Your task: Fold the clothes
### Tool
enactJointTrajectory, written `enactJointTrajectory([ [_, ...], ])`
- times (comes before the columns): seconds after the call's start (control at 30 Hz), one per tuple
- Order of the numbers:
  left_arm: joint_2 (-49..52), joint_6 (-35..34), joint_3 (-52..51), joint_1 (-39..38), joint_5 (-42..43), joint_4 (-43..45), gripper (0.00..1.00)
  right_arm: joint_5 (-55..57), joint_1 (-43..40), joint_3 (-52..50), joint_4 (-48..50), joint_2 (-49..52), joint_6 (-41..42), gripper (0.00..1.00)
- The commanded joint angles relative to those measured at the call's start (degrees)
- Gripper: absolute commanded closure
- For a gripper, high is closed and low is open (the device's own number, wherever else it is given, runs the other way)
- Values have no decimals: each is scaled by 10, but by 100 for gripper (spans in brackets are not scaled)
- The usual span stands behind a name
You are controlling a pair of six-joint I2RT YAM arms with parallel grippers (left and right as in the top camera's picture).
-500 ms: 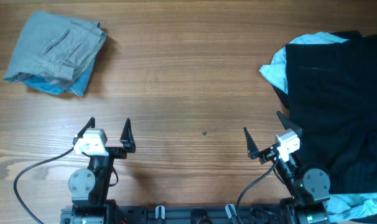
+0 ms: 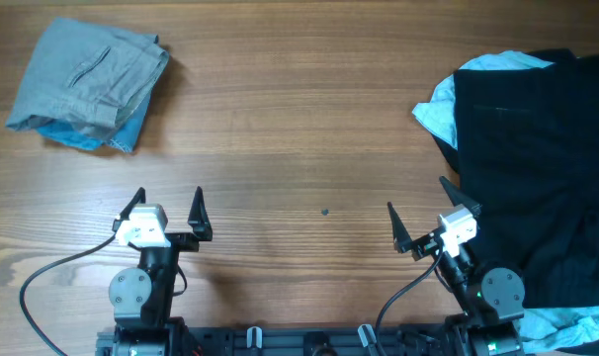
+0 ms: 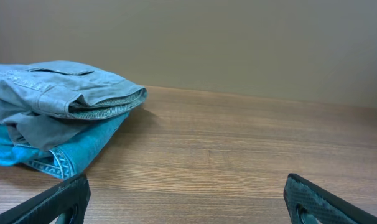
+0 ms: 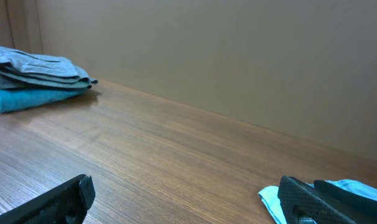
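A folded grey garment (image 2: 87, 74) lies on a folded blue one (image 2: 92, 136) at the far left of the table; the stack also shows in the left wrist view (image 3: 64, 93) and the right wrist view (image 4: 36, 68). An unfolded black garment (image 2: 537, 168) is spread over a light blue garment (image 2: 438, 107) at the right; the light blue one also shows in the right wrist view (image 4: 356, 190). My left gripper (image 2: 165, 213) is open and empty near the front edge. My right gripper (image 2: 418, 222) is open and empty, just left of the black garment.
The wooden table (image 2: 309, 129) runs between the folded stack and the black garment. A small dark spot (image 2: 325, 211) marks the wood between the grippers. A cable (image 2: 57, 267) trails from the left gripper. A plain wall (image 3: 238, 43) stands behind the table.
My left gripper has shifted very slightly to the left. Nothing else has moved.
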Motion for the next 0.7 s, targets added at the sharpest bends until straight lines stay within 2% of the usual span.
enactJointTrajectory([
  [0.0,-3,-76,-1,-3,7,-3,0,0,-3,-1,6,-3,5,0],
  [0.07,-2,-118,-1,-3,9,-4,0,-27,-3,-1,0,-3,5,0],
  [0.2,0,-136,7,-3,40,11,0,-24,-3,12,42,-3,124,0],
  [0.27,0,-135,37,-3,52,17,0,-5,-3,53,29,-2,173,0],
  [0.37,40,-132,127,-3,37,-17,0,30,-3,173,-57,43,174,0],
  [0.47,158,-132,234,-3,35,-78,0,45,-3,304,-173,166,172,0],
  [0.5,238,-132,299,-3,40,-121,0,66,-3,367,-228,243,172,0],
  [0.57,320,-132,375,-3,44,-181,0,104,-3,462,-313,354,170,0],
  [0.63,445,-132,499,-3,44,-294,0,124,-4,604,-426,516,158,0],
  [0.67,485,-132,541,-3,44,-336,0,118,-4,647,-456,563,148,0],
])
